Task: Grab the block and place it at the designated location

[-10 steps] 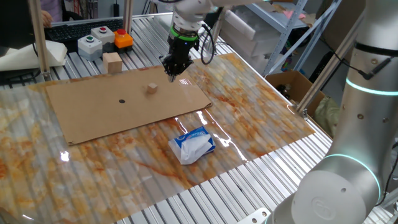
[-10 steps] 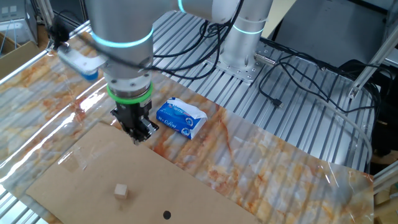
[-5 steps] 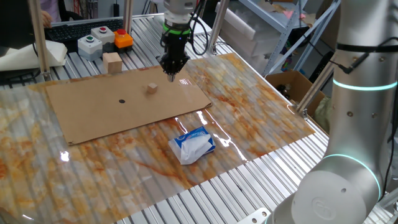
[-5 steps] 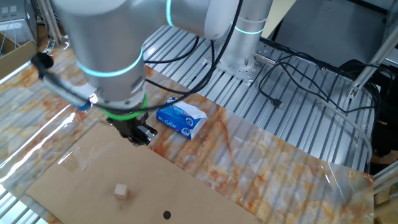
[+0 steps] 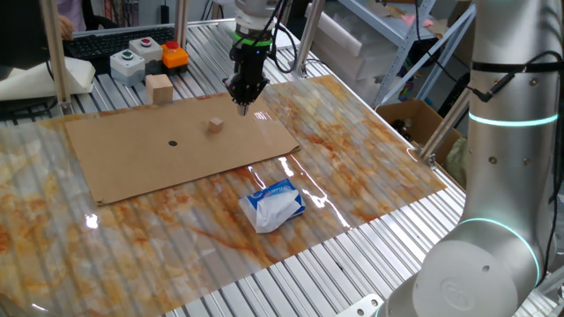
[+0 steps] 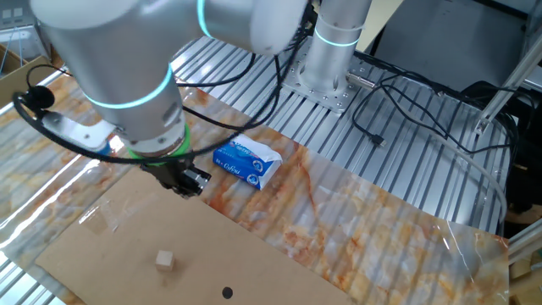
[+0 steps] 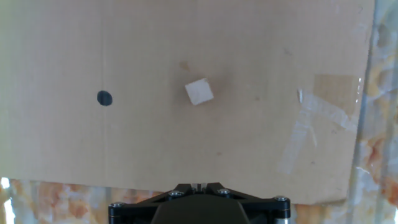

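The block (image 5: pixel 215 126) is a small tan cube lying on a brown cardboard sheet (image 5: pixel 132 172); it also shows in the other fixed view (image 6: pixel 165 261) and the hand view (image 7: pixel 199 92). The designated location is a black dot (image 5: pixel 172 143) on the sheet, left of the cube; it also shows in the other fixed view (image 6: pixel 227 293) and the hand view (image 7: pixel 104 98). My gripper (image 5: pixel 242 106) hangs above the sheet's near edge, a short way from the cube. Its jaws look shut and hold nothing. It also shows in the other fixed view (image 6: pixel 188 188) and the hand view (image 7: pixel 199 186).
A larger tan wooden block (image 5: pixel 159 88) stands just beyond the sheet. Push-button boxes (image 5: pixel 141 51) and an orange button (image 5: pixel 174 56) sit behind it. A blue-white packet (image 5: pixel 275 204) lies near the sheet's front right corner. Tape (image 7: pixel 311 124) patches the sheet.
The arm has swung and the wrist turned above the sheet's near edge. The gripper tips stayed almost in place. The block has not moved.
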Tool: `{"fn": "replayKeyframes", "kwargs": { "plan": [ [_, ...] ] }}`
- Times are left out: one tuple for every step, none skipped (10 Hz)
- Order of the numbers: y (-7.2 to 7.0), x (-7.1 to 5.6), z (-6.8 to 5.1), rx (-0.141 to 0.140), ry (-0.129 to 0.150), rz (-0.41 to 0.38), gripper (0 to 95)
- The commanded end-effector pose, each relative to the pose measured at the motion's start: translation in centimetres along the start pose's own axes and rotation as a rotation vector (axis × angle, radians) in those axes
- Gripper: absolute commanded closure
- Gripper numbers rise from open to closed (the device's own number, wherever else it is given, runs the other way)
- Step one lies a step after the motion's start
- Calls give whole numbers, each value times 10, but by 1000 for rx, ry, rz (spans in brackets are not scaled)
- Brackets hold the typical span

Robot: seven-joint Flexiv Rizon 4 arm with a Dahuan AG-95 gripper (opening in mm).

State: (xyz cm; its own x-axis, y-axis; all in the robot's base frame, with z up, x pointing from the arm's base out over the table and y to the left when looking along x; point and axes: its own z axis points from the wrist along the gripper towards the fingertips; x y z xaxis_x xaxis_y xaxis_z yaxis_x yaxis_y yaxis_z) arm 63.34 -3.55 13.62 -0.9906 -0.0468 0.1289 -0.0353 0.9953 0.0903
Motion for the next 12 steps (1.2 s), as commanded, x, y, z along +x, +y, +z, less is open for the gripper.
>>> {"fn": "replayKeyframes", "kwargs": {
  "plan": [
    [0,2,1,42,-51,55,950],
    [0,2,1,41,-72,66,950],
    [0,2,1,37,-76,81,950],
    [0,2,0,33,-114,88,950],
    [1,2,1,39,-140,92,950],
    [1,2,1,37,-141,89,950],
    [1,2,1,35,-141,93,760],
    [2,1,2,36,-150,96,570],
    [2,-2,4,37,-158,93,570],
    [3,-5,6,37,-156,91,380],
    [3,-10,9,37,-156,84,380],
    [3,-15,14,39,-163,86,380]
  ]
}}
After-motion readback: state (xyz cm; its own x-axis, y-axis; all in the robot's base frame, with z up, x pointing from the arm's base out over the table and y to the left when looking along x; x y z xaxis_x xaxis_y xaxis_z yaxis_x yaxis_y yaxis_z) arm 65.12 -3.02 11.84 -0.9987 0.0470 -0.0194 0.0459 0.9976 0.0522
